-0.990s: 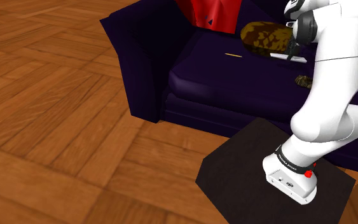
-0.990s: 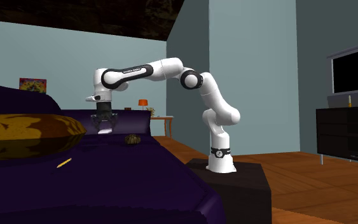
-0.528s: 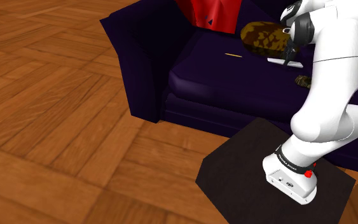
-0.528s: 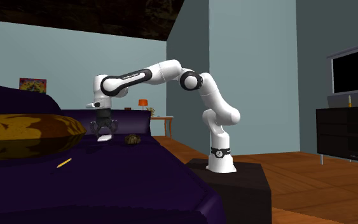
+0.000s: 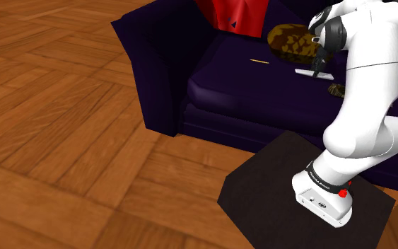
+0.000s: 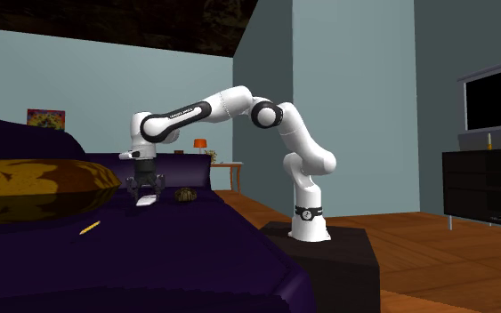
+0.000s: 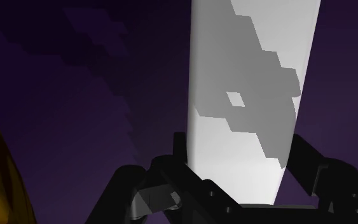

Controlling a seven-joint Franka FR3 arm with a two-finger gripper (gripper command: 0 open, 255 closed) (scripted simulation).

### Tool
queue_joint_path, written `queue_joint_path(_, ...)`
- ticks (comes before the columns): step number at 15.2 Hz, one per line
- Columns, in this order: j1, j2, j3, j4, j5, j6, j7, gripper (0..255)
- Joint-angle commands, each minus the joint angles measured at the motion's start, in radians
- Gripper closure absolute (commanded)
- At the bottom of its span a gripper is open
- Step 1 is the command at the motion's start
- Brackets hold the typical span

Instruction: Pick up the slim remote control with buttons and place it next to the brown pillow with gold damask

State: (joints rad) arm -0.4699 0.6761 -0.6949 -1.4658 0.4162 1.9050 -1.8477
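in the shoulder view you see the claw clamped on the white remote, low over the dark sofa seat, just beside the brown-gold pillow. in the second exterior view the remote tilts under the claw, between the pillow and a small lump. in the wrist view both fingers press the remote's long sides.
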Motion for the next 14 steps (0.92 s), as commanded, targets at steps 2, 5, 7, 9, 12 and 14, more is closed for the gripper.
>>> queue_joint_path(2, 0.000, 0.000, 0.000, 0.000, 0.000, 0.001, 0.000, 255)
queue_joint_path(5, 0.000, 0.000, 0.000, 0.000, 0.000, 0.001, 0.000, 0)
queue_joint_path(7, 0.000, 0.000, 0.000, 0.000, 0.000, 0.001, 0.000, 0)
queue_joint_path(9, 0.000, 0.000, 0.000, 0.000, 0.000, 0.001, 0.000, 0)
queue_joint_path(12, -0.004, -0.016, -0.009, 0.044, -0.014, -0.055, 0.010, 0)
queue_joint_path(14, -0.010, -0.027, -0.015, 0.091, -0.023, -0.108, 0.019, 0)
